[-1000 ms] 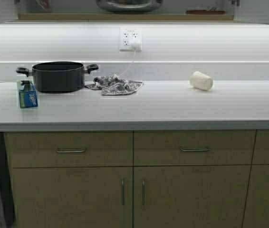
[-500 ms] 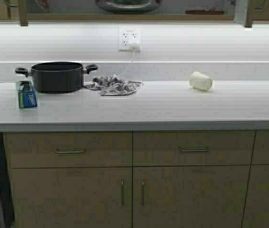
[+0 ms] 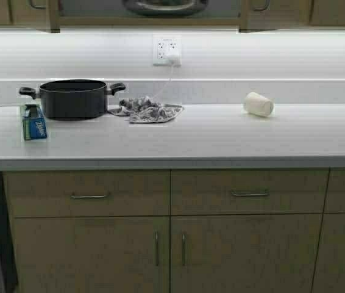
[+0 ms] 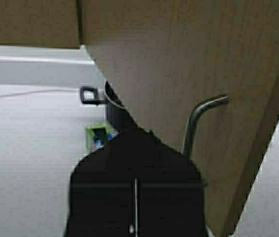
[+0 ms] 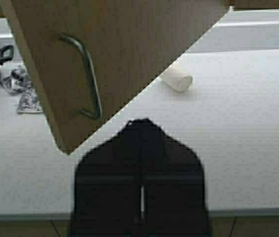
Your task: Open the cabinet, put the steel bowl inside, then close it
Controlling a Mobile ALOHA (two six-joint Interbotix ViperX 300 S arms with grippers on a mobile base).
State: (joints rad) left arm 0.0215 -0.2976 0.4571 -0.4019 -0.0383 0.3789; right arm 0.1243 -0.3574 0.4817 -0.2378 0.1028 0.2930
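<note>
We're looking across the worktop (image 3: 209, 137), where the black pot (image 3: 74, 97) is sitting with a crumpled rag (image 3: 148, 110) beside it. Above the worktop, the cabinet (image 3: 151, 15) doors are hanging partly ajar, the steel bowl (image 3: 165, 7) sitting inside. We're pressing our left gripper (image 4: 135, 148) and right gripper (image 5: 140, 133), both clenched with nothing in them, against the doors.

Cabinet (image 3: 26, 12) doors: tan wood-grain, silver handles. Steel bowl (image 3: 163, 7): shiny grey. Pot (image 3: 73, 97): black. Cloth (image 3: 147, 109): grey-white mottled. Box (image 3: 34, 121): blue-green. Cup (image 3: 258, 104): cream. Worktop (image 3: 221, 137): white.
</note>
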